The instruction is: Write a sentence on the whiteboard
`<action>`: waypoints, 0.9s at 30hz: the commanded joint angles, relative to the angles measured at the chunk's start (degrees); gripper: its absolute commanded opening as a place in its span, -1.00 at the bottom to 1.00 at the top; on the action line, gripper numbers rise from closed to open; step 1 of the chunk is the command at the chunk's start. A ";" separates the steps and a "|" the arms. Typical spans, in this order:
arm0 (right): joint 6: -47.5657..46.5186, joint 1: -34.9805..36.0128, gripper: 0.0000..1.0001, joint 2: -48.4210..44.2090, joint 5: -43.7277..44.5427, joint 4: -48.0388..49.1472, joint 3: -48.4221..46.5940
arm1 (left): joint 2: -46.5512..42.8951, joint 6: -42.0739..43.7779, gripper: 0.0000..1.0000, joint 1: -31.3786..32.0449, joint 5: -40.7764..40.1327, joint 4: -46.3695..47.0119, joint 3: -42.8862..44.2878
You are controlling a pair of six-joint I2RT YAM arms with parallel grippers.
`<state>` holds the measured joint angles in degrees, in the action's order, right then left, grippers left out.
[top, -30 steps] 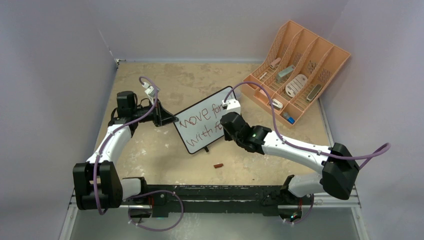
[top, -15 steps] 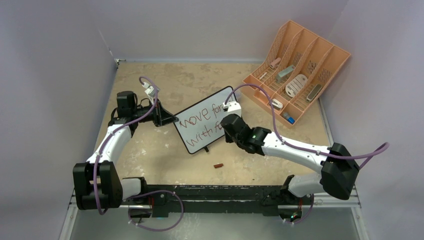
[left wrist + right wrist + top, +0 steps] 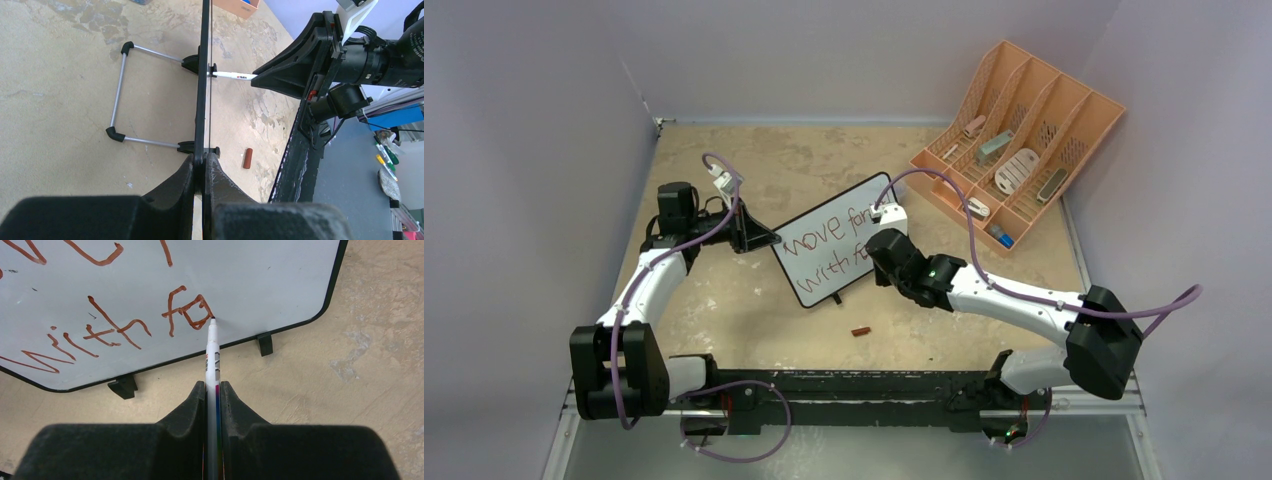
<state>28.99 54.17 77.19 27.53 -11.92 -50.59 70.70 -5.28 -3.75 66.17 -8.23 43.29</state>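
The left jaws are clamped on the edge of the whiteboard (image 3: pixel 829 242). The right jaws grip a marker (image 3: pixel 213 360), its tip touching the whiteboard beside red lettering (image 3: pixel 185 310).

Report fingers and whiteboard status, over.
Left fingers shut on edge of black-framed white whiteboard, board standing. Right fingers shut on white marker, tip at red lettering. Red-brown cap on tan table, clear of board.

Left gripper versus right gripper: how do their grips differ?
The left gripper is shut on the whiteboard edge; the right gripper is shut on a marker. The left gripper touches the whiteboard directly; the right gripper meets it only through the marker tip. Both are shut.
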 commanded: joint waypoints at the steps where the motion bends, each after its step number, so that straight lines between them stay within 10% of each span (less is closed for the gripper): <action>1: 1.07 -0.73 -1.00 -0.55 2.12 0.06 -0.56 | -1.17 1.06 -1.00 -0.47 0.22 1.02 0.48; 27: -2.18 -1.17 -1.00 -5.23 1.74 2.20 -1.11 | -1.00 1.06 -1.00 -0.52 0.10 1.03 0.57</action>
<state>27.88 53.23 72.88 27.55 -11.53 -50.48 70.70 -5.26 -3.75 66.17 -8.23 43.29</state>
